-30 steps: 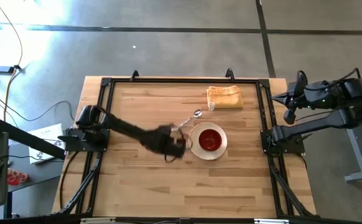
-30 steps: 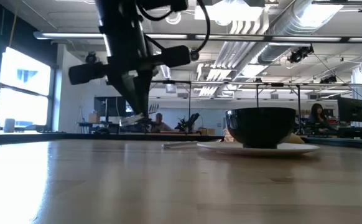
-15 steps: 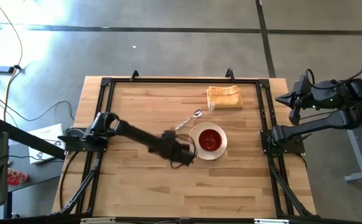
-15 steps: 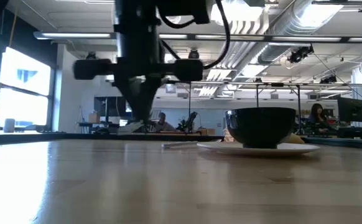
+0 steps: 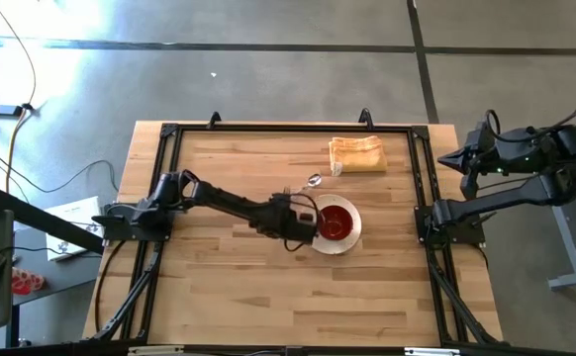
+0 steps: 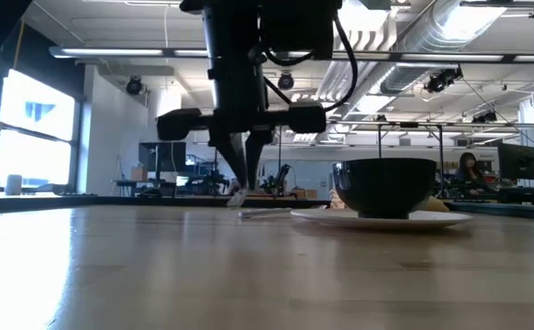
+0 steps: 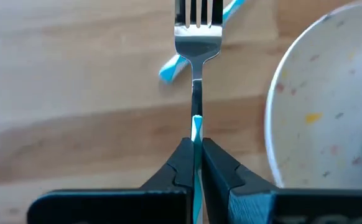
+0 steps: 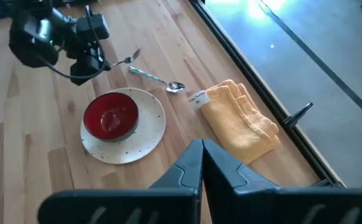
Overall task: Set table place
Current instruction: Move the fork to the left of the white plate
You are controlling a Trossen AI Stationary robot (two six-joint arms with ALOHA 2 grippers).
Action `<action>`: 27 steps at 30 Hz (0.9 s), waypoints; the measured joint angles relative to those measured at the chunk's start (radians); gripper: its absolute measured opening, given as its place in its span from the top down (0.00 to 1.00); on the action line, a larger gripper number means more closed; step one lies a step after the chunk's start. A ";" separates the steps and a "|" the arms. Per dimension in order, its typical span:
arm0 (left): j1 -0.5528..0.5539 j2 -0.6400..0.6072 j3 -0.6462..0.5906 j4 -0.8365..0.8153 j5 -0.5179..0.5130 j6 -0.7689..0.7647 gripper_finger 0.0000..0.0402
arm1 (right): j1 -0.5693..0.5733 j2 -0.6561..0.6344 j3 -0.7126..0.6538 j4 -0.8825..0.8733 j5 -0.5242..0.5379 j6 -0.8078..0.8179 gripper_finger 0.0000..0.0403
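You had the fork (image 7: 197, 37) pinched by its thin handle in the left gripper (image 7: 195, 163), fingers clamped on the blue-striped shaft, tines pointing away, just beside the plate (image 5: 352, 237) near the middle of the table (image 5: 219, 287). The red bowl (image 5: 335, 222) sat on that plate, and the spoon (image 8: 157, 79) lay beyond it toward the far edge, near a yellow cloth (image 5: 358, 154). I judged the fork light, stiff and slick, so a grip low on the handle could let it pivot. Your right gripper (image 8: 201, 160) waited off the table's right edge, fingers pressed together on nothing.
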 joint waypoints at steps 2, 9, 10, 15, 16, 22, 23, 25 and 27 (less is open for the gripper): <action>-0.015 0.003 -0.004 -0.007 0.003 -0.033 1.00 | 0.000 0.000 0.000 0.000 0.000 -0.007 1.00; -0.059 0.036 -0.007 0.004 0.018 -0.144 1.00 | 0.000 0.000 0.000 0.000 0.000 -0.015 1.00; -0.062 0.041 -0.011 0.000 0.030 -0.148 1.00 | 0.000 0.000 0.000 0.000 0.001 -0.017 1.00; -0.059 0.058 -0.011 0.044 0.029 -0.147 1.00 | 0.000 0.000 0.000 0.000 0.001 -0.025 1.00; -0.059 0.059 -0.012 0.044 0.028 -0.146 1.00 | 0.000 0.000 0.000 0.000 0.001 -0.025 1.00; -0.052 0.068 -0.011 0.061 0.021 -0.143 1.00 | 0.000 0.000 0.000 0.000 0.000 -0.026 1.00; -0.052 0.068 -0.011 0.061 0.021 -0.144 1.00 | 0.000 0.000 0.000 0.000 0.000 -0.026 1.00; -0.052 0.068 -0.011 0.059 0.020 -0.143 1.00 | 0.000 0.000 0.000 0.000 -0.002 -0.026 1.00; -0.053 0.068 -0.011 0.061 0.012 -0.127 0.98 | 0.000 0.000 0.000 0.000 -0.004 -0.027 1.00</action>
